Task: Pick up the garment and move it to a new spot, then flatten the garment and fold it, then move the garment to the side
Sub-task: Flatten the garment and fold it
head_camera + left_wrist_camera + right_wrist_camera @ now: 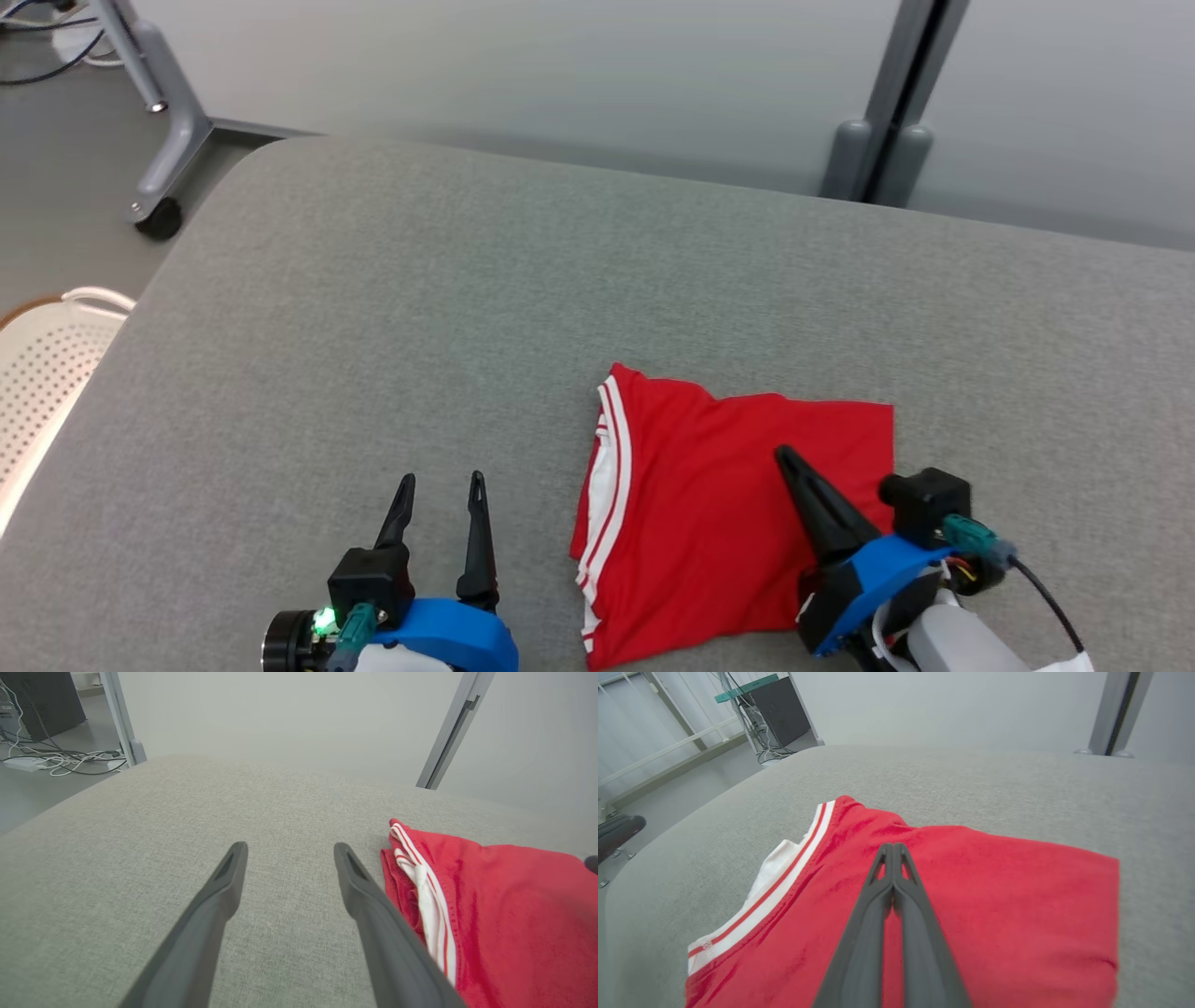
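The garment (719, 504) is a red piece with white stripes along its left edge, lying folded on the grey padded surface (467, 308) at the lower middle right. Over its right half sits my right gripper (784, 455), fingers pressed together with nothing between them; the right wrist view shows the shut gripper (893, 847) above the red garment (994, 905). My left gripper (441, 483) is open above the bare surface to the left of the garment. In the left wrist view the open gripper (289, 848) points past the garment's striped edge (490, 905), apart from it.
A white perforated basket (47, 364) stands off the surface's left edge. A grey wheeled stand leg (168, 140) is on the floor at the back left, and a grey post (887, 131) stands against the wall behind. Cables (60, 760) lie on the floor.
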